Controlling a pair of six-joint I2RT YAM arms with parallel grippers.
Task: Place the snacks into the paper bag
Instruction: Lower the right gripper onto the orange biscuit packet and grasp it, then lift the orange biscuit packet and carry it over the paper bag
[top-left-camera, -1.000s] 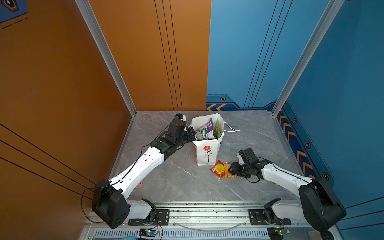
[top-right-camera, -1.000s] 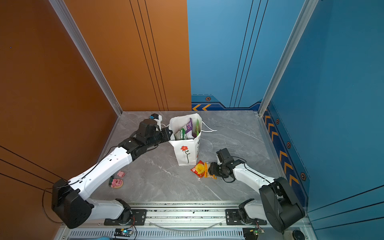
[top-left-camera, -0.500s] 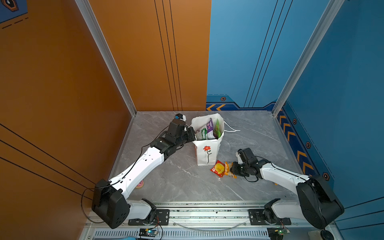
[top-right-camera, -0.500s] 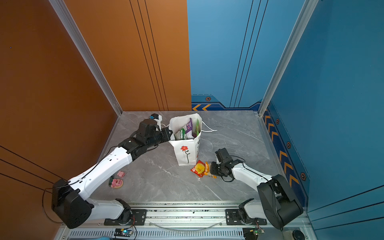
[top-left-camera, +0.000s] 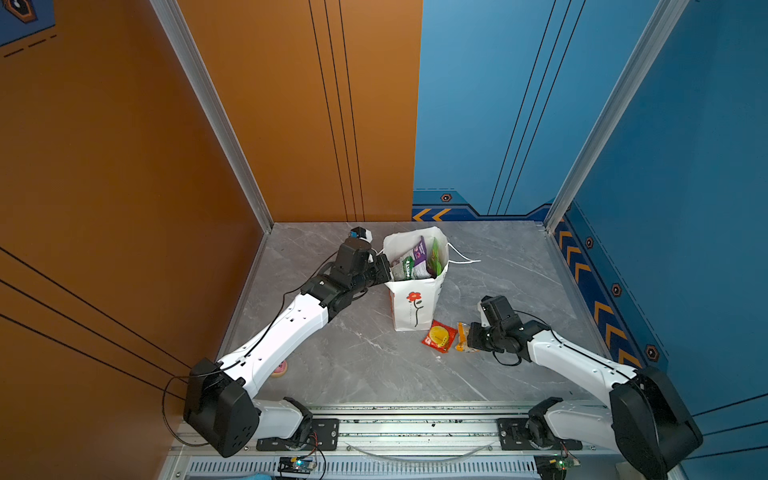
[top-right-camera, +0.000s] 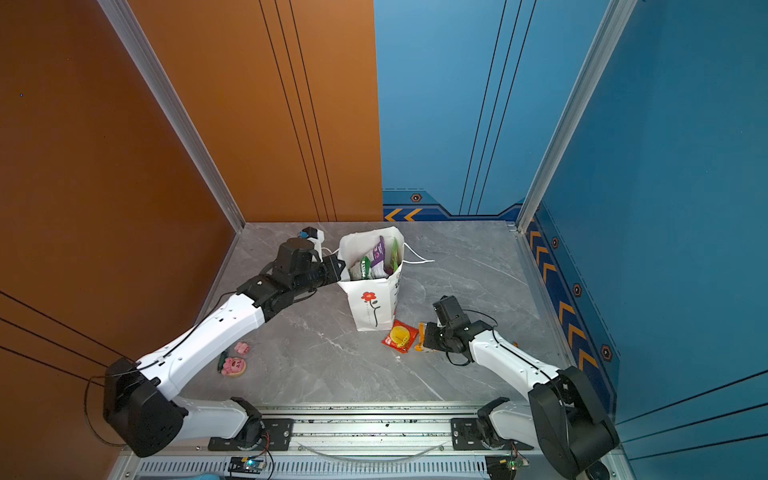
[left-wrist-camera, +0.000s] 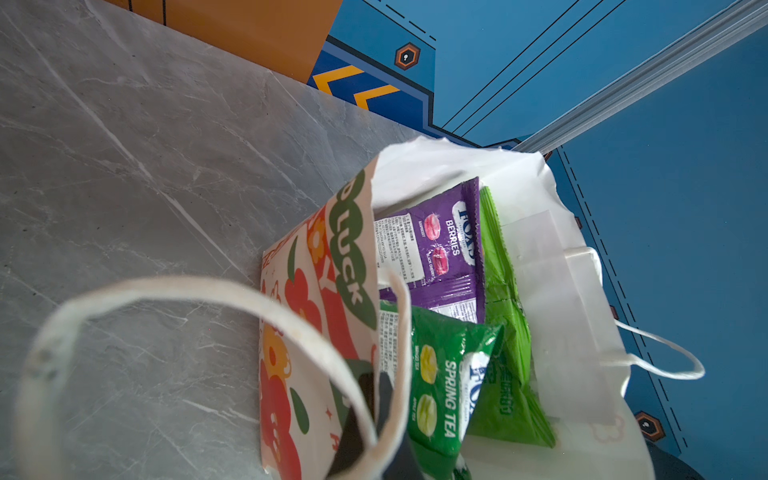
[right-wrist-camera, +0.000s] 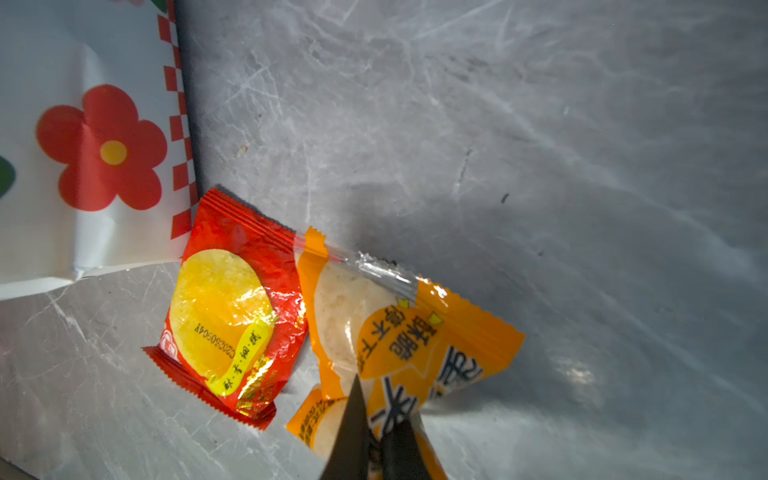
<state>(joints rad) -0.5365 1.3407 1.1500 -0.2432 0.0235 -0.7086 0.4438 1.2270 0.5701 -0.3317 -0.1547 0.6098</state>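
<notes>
Pinching orange packet (right-wrist-camera: 399, 332) in right jaws, red packet (right-wrist-camera: 232, 316) perhaps touching

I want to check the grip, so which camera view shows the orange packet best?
The right wrist view: the orange packet is large and sharp there, with the right gripper shut on its edge. In both top views the packet is small, partly behind the gripper. The left wrist view does not show it.

several snacks (top-left-camera: 438, 336), one paper bag (top-left-camera: 401, 316)
</notes>
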